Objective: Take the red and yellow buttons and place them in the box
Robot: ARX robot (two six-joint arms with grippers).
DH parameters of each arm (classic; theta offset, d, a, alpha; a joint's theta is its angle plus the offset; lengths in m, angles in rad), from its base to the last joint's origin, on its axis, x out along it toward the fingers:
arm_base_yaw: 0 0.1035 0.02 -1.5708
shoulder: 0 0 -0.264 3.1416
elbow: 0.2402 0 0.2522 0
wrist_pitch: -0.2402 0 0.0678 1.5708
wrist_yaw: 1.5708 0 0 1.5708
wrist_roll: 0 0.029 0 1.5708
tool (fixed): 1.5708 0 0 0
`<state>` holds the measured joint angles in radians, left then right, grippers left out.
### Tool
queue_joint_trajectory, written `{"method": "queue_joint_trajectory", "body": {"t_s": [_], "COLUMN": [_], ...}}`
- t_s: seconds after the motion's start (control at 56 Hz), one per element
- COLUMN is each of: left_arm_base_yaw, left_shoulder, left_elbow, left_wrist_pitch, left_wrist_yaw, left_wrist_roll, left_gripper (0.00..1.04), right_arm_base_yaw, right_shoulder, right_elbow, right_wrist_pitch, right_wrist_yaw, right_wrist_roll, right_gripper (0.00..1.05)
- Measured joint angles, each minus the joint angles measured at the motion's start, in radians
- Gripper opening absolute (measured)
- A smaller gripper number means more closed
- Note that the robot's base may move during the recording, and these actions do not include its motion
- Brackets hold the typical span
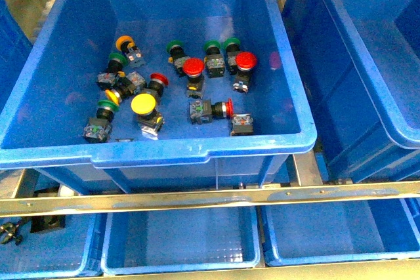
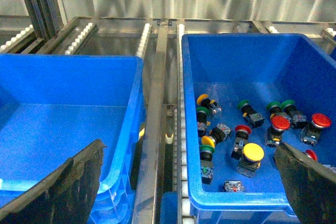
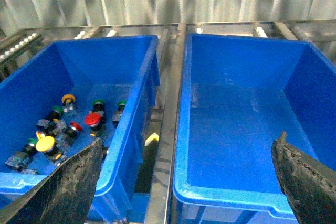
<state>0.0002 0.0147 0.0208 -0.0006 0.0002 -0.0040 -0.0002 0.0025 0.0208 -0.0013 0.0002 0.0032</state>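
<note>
Pick not started: left pincer [image 2: 189,145] and right pincer [image 3: 190,139] both gape wide, empty, above the totes. Red and yellow buttons [image 1: 193,67] lie mixed with green ones [image 1: 174,46] in the middle bin [image 1: 197,145]. Next: drop onto the yellow cap [image 1: 143,104], the most exposed. Front view shows no arms. The right wrist view shows the box [image 3: 236,114] floor, bare.
</note>
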Motion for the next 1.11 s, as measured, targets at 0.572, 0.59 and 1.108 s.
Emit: {"method": "queue_joint_trajectory", "body": {"t_s": [0.572, 0.59, 1.108], "left_arm_base_yaw": [0.000, 0.000, 0.000], "left_shoulder": [0.000, 0.000, 0.000], "left_elbow": [0.000, 0.000, 0.000], "left_wrist_pitch": [0.000, 0.000, 0.000], "left_wrist_yaw": [0.000, 0.000, 0.000], "left_wrist_roll": [0.000, 0.000, 0.000], "left_gripper": [0.97, 0.97, 0.97], "right_arm_base_yaw": [0.000, 0.000, 0.000], "right_shoulder": [0.000, 0.000, 0.000], "right_elbow": [0.000, 0.000, 0.000], "right_wrist_pitch": [0.000, 0.000, 0.000], "right_wrist_yaw": [0.000, 0.000, 0.000], "right_wrist_roll": [0.000, 0.000, 0.000], "right_gripper": [0.98, 0.98, 0.98]}}
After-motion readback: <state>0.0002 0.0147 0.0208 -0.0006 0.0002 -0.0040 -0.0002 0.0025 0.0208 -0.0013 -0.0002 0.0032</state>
